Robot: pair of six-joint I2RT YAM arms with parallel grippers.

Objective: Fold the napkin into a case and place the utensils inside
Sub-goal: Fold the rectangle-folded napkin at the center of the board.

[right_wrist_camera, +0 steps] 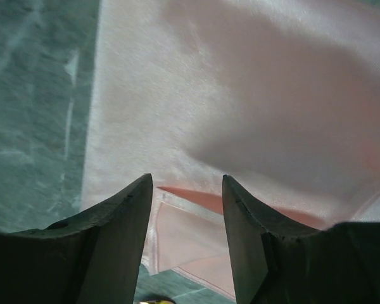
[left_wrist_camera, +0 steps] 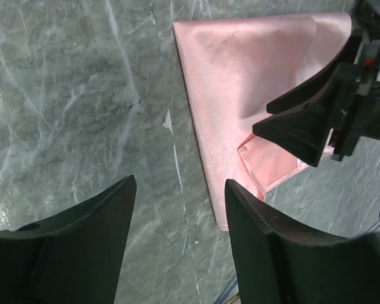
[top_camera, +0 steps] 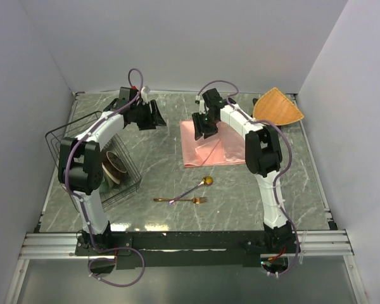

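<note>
Toward the worktop's (top_camera: 153,180) far middle lies the folded napkin (top_camera: 206,147). Over it hover the right fingers (right_wrist_camera: 114,240), spread and gripping nothing, while the left fingers (left_wrist_camera: 82,253), parted and empty, hang beside its left edge.

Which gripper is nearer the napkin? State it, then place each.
Right. The right gripper is over the napkin's far end, jaws open. The left gripper is off its left edge, over the table.
</note>
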